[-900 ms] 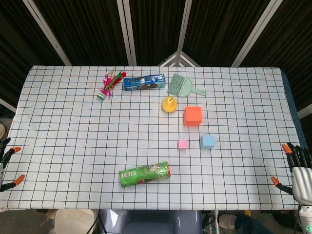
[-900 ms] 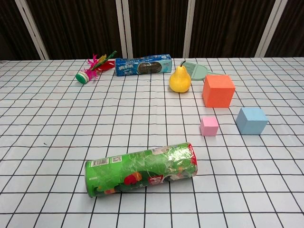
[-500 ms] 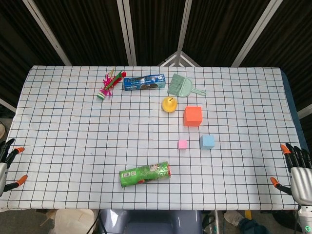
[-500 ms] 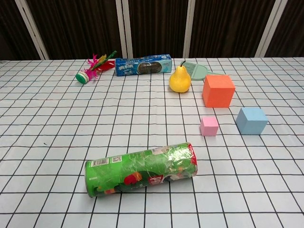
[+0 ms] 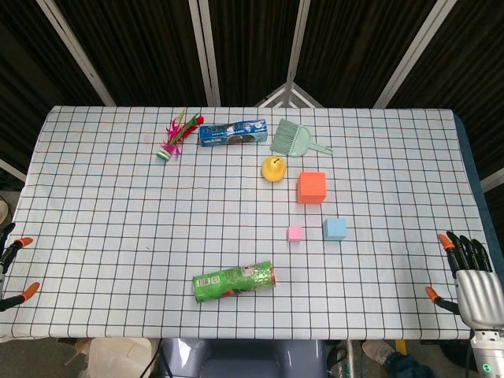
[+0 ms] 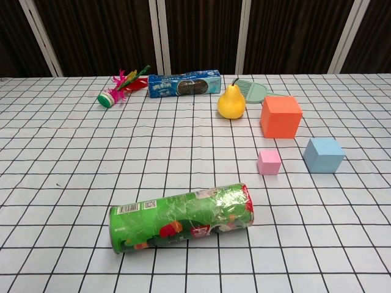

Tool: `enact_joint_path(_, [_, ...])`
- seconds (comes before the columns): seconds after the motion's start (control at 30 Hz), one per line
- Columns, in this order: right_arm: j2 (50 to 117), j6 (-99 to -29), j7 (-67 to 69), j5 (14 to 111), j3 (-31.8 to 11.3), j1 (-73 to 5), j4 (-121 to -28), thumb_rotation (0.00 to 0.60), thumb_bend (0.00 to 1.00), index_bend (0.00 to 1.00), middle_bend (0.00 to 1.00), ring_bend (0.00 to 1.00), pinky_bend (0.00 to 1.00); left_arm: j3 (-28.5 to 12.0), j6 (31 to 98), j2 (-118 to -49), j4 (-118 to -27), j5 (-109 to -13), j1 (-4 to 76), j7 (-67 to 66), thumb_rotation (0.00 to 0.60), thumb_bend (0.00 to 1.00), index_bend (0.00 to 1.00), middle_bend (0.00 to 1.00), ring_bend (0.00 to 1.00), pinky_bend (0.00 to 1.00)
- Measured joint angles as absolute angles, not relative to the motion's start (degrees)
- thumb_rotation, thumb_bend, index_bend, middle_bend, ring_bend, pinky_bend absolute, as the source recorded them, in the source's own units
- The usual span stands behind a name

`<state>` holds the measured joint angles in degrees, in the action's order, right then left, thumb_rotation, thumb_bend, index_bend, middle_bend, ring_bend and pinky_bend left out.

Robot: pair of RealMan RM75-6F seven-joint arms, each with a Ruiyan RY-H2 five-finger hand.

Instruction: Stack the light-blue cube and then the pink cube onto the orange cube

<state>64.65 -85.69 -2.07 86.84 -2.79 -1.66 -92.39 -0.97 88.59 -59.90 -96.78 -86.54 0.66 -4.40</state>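
Only in the head view: left hand (image 5: 9,272) at 8 o'clock, right hand (image 5: 472,276) at 4 o'clock, fingers spread, holding nothing. Near the middle, from left: small pink cube (image 5: 295,233), big orange cube (image 5: 312,187) at 1 o'clock of it, light-blue cube (image 5: 335,228) at 3 o'clock. All apart, flat on the table (image 5: 118,205).

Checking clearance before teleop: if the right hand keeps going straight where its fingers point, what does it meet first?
Probably nothing. The right hand, at the table's near right corner, points toward the far edge along bare cloth. The light-blue cube sits well to its left, though depth is unclear.
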Motion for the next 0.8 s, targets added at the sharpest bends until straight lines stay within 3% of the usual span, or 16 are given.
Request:
enact_joint_path(0.4, [67.0, -73.6, -9.1, 87.5, -1.9, -8.5, -97.7, 0.600, 0.24, 0.00, 0.07, 0.03, 0.00, -0.9, 88.9, -59.5, -96.0, -87.6, 0.6, -1.7, 0.600, 0.21, 0.17, 0.01, 0.00, 0.02])
enact_joint_path(0.8, [73.8, -63.0, -20.9, 75.4, -10.9, -21.0, -102.2, 0.600, 0.24, 0.01, 0.07, 0.03, 0.00, -1.4, 88.0, -59.3, -95.7, -85.7, 0.8, -1.2, 0.600, 0.21, 0.17, 0.01, 0.00, 0.02])
